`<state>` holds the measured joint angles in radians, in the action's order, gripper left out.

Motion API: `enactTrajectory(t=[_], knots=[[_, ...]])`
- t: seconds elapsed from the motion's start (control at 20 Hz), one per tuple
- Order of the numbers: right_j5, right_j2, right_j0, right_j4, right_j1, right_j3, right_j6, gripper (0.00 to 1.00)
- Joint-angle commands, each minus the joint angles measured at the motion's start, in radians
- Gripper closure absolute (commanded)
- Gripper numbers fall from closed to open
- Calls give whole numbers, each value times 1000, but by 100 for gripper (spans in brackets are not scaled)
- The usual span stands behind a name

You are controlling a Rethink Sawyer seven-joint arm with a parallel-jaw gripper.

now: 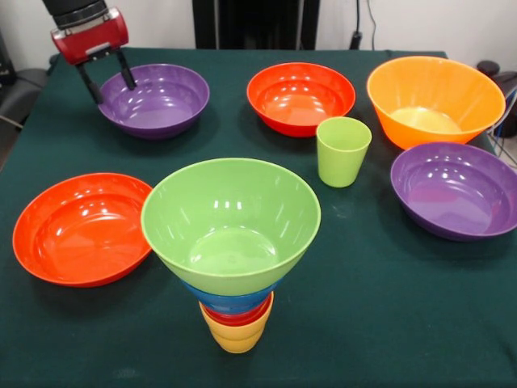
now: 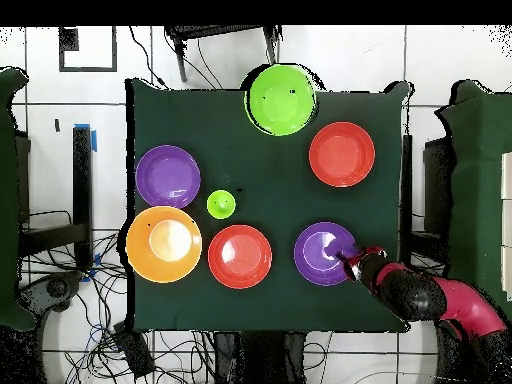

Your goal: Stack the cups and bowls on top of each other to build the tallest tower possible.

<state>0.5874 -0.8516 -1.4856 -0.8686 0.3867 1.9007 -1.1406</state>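
The tower stands at the table's near edge: a yellow cup lowest, a red cup, a blue bowl and a wide light green bowl on top. In the overhead view only the green bowl shows. My gripper is open, its two black fingers straddling the left rim of a purple bowl, which shows in the overhead view with the gripper at its edge. A light green cup stands alone mid-table.
A red-orange bowl lies left of the tower, another at the back centre. A large orange bowl and a second purple bowl sit at the right.
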Motion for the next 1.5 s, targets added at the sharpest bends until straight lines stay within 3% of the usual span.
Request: enactTrajectory(t=[0.05,0.75,1.5], knots=[[114,34,24,-13,2,-98,199,0],[70,-28,-15,-17,15,-39,220,0],[89,-12,-1,-33,2,-56,229,0]])
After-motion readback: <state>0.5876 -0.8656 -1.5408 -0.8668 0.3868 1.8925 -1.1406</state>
